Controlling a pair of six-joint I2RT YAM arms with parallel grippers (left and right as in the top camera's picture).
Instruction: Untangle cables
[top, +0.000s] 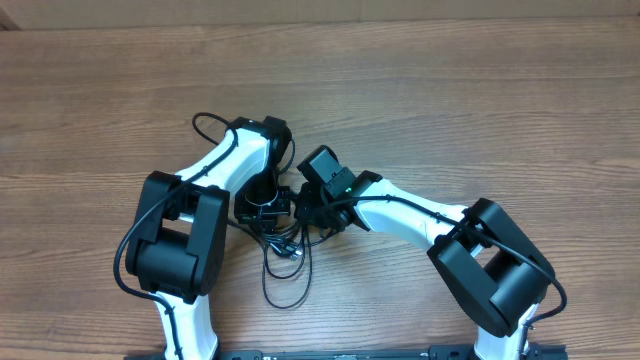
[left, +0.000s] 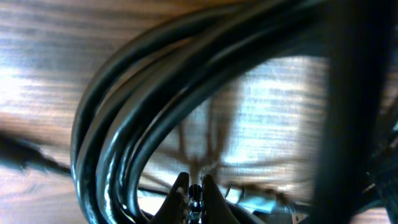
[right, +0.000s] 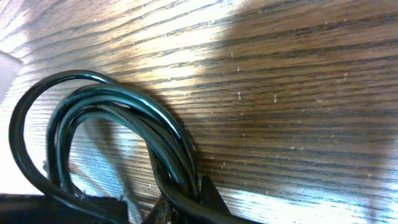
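Left pincer pinched together on a strand of the cables, bunched mid-table between my two pincers, likely so each can draw its side away. Cords thin, glossy black, rubbery, looping over grainy wood. Right pincer likewise clamped on the loops.

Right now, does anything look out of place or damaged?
Only the cables look untidy: several black loops are bunched between the left end effector and the right end effector, and one loop trails loose on the table. No damage shows.
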